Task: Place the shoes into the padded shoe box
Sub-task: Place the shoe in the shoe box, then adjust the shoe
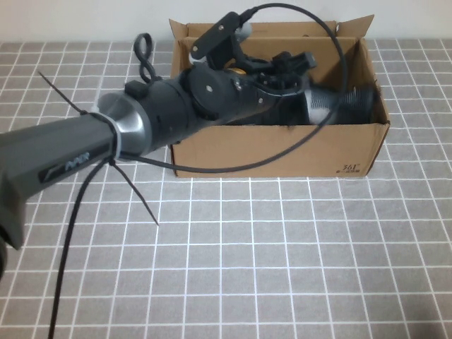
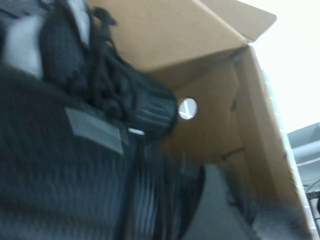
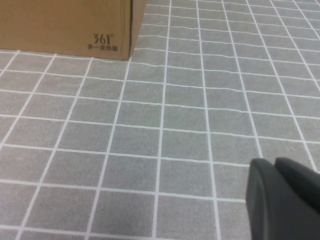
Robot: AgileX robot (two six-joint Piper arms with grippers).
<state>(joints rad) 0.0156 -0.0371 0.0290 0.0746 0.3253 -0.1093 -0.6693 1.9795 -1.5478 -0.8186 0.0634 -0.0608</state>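
Note:
The brown cardboard shoe box [image 1: 282,152] stands open at the back of the table, with its "361" print at the near right corner. My left arm reaches into it from the left, and my left gripper [image 1: 286,70] is inside, over the black shoes. A ribbed black sneaker [image 1: 339,106] lies along the box's near wall. The left wrist view shows a black knit sneaker [image 2: 125,95] with laces close up against the box's inner wall [image 2: 215,125]. My right gripper [image 3: 272,162] is shut and empty, low over the table to the right of the box [image 3: 65,25].
The table is covered by a grey cloth with a white grid [image 1: 282,247]. A black cable [image 1: 212,169] loops from the left arm across the front of the box. Black cable ties [image 1: 134,191] stick out from the arm.

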